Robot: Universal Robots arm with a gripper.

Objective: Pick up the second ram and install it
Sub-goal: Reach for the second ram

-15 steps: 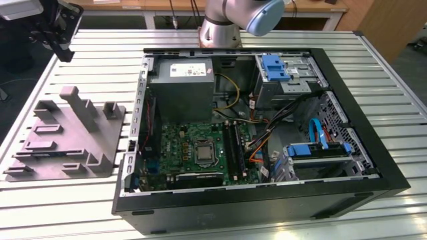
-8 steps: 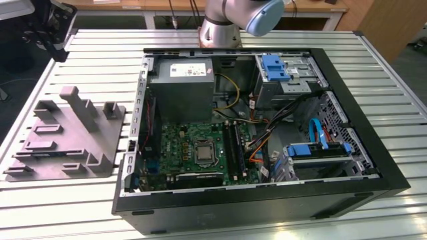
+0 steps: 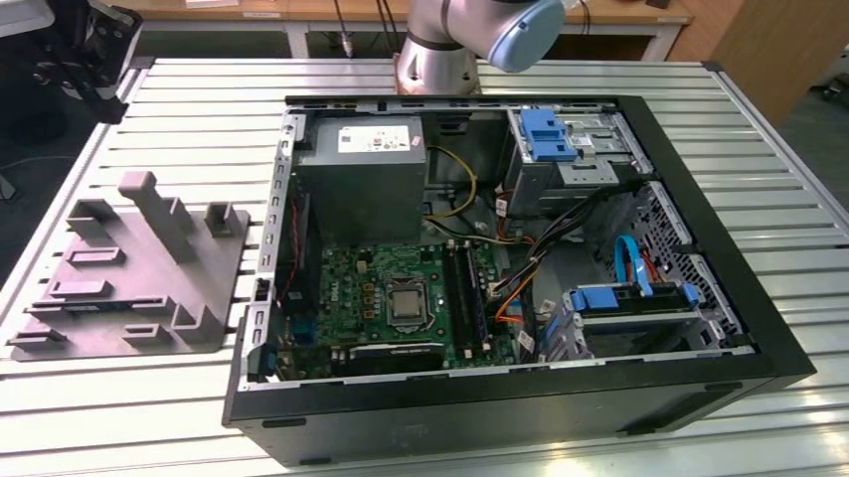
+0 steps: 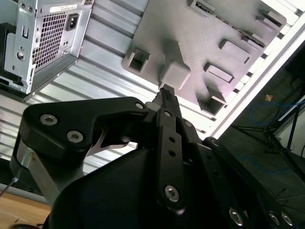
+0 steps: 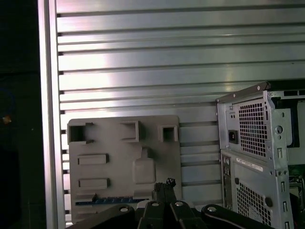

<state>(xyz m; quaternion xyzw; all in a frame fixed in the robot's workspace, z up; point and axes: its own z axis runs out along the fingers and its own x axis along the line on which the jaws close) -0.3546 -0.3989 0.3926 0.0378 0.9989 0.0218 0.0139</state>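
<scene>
In the first wrist view a dark, narrow strip with a bluish sheen, which I take for the second ram (image 5: 112,201), lies flat along one edge of the grey plastic fixture (image 5: 109,143). My gripper (image 5: 164,183) hangs well above the fixture, its fingertips pressed together with nothing between them, just beside that strip's end. The second wrist view has the shut gripper (image 4: 166,91) over the fixture (image 4: 200,43). In the exterior view the fixture (image 3: 126,283) rests on the table at the left of the open computer case (image 3: 531,397). The black memory slots (image 3: 459,283) run along the green motherboard (image 3: 385,268).
The grey power-supply box (image 3: 361,184) stands at the case's rear, and its vented back (image 5: 252,129) faces the first wrist view. Blue drive brackets (image 3: 544,134) and cables fill the case's right side. The slatted metal table (image 3: 199,99) ends near the fixture.
</scene>
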